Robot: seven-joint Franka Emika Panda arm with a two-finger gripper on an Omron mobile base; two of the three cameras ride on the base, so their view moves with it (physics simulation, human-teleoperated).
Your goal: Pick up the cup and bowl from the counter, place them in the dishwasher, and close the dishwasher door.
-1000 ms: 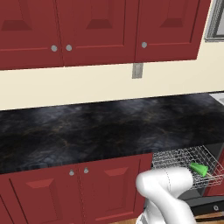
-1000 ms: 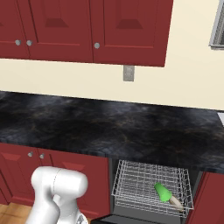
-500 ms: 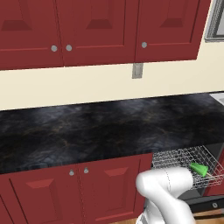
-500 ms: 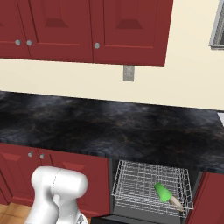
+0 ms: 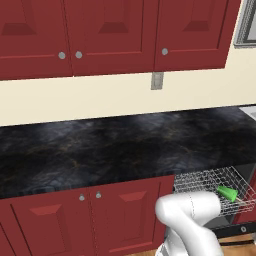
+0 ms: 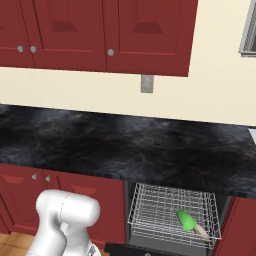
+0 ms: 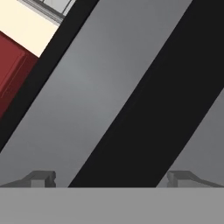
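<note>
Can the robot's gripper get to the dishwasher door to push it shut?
Probably yes. In the hand view the open gripper faces the grey dishwasher door and its black bar up close, and nothing sits between them.

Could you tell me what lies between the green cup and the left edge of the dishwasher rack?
In the right base view, only bare wire mesh of the rack lies left of the cup.

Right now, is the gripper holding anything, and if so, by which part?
Nothing is held. The gripper is open, its fingertips wide apart over the grey dishwasher door. The cup lies in the dishwasher rack.
</note>
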